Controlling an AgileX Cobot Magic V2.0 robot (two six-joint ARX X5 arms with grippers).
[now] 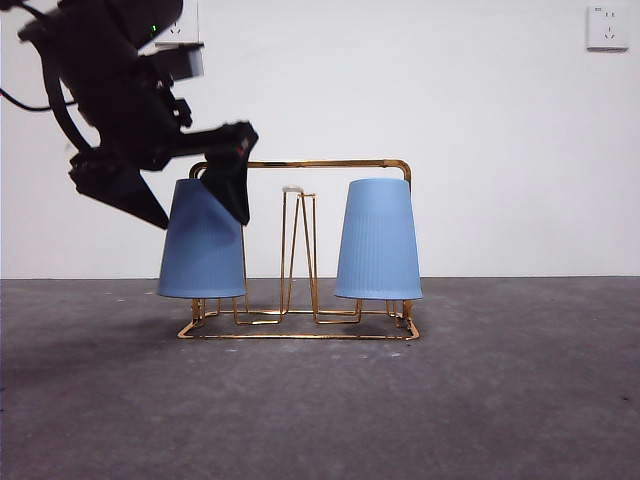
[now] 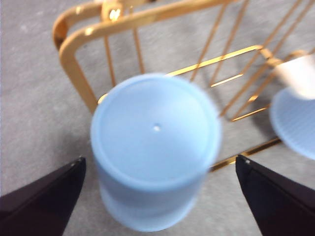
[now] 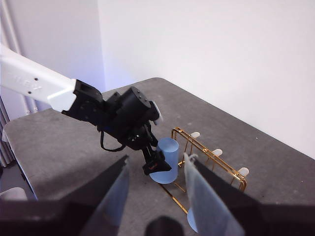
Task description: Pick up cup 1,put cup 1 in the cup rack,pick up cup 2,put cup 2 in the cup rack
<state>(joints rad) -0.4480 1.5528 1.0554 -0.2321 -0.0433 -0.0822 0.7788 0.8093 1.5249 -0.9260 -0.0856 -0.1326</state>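
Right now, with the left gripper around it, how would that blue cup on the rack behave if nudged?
The blue cup looks thin and light, so probably easily shifted. It sits tilted on the cup rack, so it may wobble. The left gripper stands open, around it.

The left cup (image 2: 155, 147) looks blurry from the left wrist. The other cup (image 2: 295, 123) is cut off at the picture's edge. The cups hide the rack's (image 1: 300, 250) outer prongs. From the right wrist, that arm's own fingers (image 3: 206, 206) are blurry too.
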